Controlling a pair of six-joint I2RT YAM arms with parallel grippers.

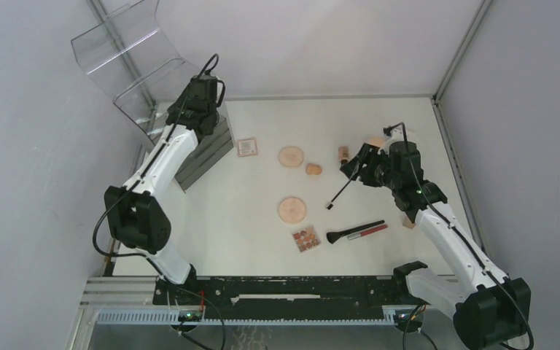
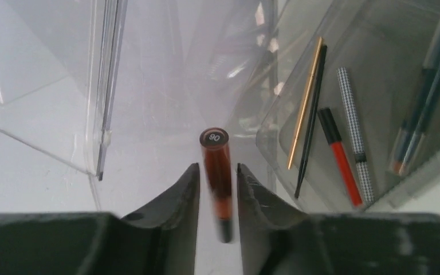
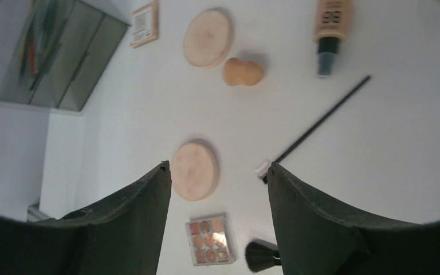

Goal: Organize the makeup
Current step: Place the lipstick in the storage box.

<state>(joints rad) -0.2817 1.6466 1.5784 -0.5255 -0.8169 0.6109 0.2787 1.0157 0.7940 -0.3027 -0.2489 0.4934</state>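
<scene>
ok so my left gripper [image 2: 217, 168] has its fingers pulled in narrow with a reddish-brown tube [image 2: 216, 183] sitting in the slot between them, cap end pointing away from me. honestly i can't tell if i'm actually pinching it or if there's a sliver of daylight on each side. that's worry number one: the near end of the tube looks smeary, and if the grip is loose i reckon it slides out and lands beside the clear organizer tray [image 2: 387, 74] instead of in it, since the tray rim sits off to one side of my fingertips, not under them. the tray holds a gold pencil [image 2: 305, 103], a red pencil [image 2: 339, 157] and a checkered pencil [image 2: 354, 123], so a sloppy drop could knock those about too. my right gripper [image 3: 217, 167] is spread wide and holding nothing, hanging over the table with a round powder disc [image 3: 193, 171] just inside one finger and the white tip of a thin black brush [image 3: 315, 123] right at the other. if i come down and close from here i probably catch the disc edge along with the brush, or the skinny brush just skates away flat on the table. writing: the tube's cap reads "90" (or "06" flipped). the tan bottle [image 3: 331, 23] out past my right fingers has two fat characters, looks like "bb", not sure. the square compact [image 3: 144, 24] has a printed label, too small to read.
</scene>
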